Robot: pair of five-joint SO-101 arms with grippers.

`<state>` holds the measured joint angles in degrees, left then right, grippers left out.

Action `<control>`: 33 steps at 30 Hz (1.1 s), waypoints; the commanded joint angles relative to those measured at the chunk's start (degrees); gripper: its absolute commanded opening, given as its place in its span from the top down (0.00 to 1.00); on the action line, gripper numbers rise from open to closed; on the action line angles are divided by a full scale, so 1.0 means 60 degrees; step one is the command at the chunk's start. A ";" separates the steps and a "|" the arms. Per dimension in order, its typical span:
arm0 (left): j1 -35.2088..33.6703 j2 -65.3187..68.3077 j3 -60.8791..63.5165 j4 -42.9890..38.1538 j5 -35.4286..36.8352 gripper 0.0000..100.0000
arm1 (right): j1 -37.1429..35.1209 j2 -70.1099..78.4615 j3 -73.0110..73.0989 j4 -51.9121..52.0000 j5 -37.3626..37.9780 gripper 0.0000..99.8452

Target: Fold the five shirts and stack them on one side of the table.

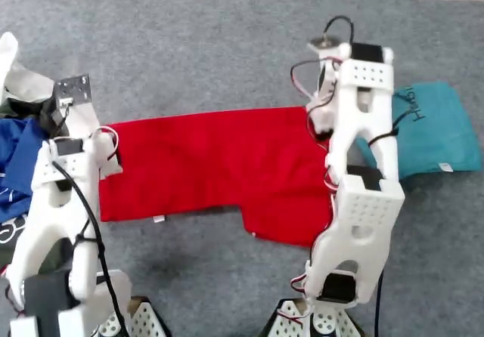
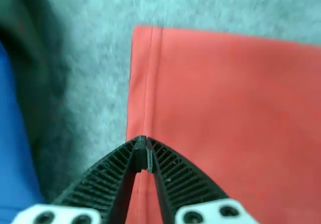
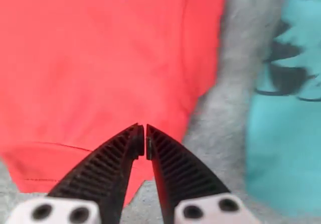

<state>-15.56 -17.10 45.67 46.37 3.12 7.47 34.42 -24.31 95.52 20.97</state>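
A red shirt [image 1: 219, 171] lies spread flat across the middle of the grey table, one sleeve toward the front. My left gripper [image 1: 106, 159] is at its left edge. In the left wrist view the gripper [image 2: 143, 151] is shut, its tips over the hem of the red shirt [image 2: 225, 108]. My right gripper [image 1: 324, 129] is at the shirt's right edge. In the right wrist view the gripper [image 3: 142, 137] is shut with its tips on the red shirt [image 3: 100, 58] near that edge. A folded teal shirt [image 1: 439, 133] lies at the right side.
A pile of unfolded clothes sits at the left edge: a blue shirt [image 1: 19, 163], a white one [image 1: 19, 80] and a dark one [image 2: 30, 58]. The teal shirt [image 3: 286, 143] lies close beside my right gripper. Bare grey table [image 1: 227, 57] stretches behind the red shirt.
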 commanded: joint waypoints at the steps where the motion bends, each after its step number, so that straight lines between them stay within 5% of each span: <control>1: 0.0081 0.0777 -0.0051 -0.0103 -0.0073 0.97 | 0.0044 -0.0608 0.1253 -0.1143 0.0044 0.99; 11: -0.0256 0.2447 -0.1033 -0.0015 -0.0689 0.97 | 0.0484 -0.0608 0.3861 -0.5099 0.0117 0.99; 18: -0.0828 0.2447 -0.1560 0.0220 -0.1758 0.97 | 0.0586 -0.0696 0.3348 -0.3546 0.0484 0.99; 26: -0.0872 0.2447 -0.4315 0.3018 -0.1788 0.97 | 0.0278 -0.1678 0.1971 -0.1392 0.0923 0.99; 33: -0.0037 0.2857 -0.5780 0.2711 -0.1158 0.97 | -0.0103 -0.2308 0.1077 -0.2198 0.0923 0.99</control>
<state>-18.46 -0.75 15.25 65.10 -6.20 8.79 23.87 -14.81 85.76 26.15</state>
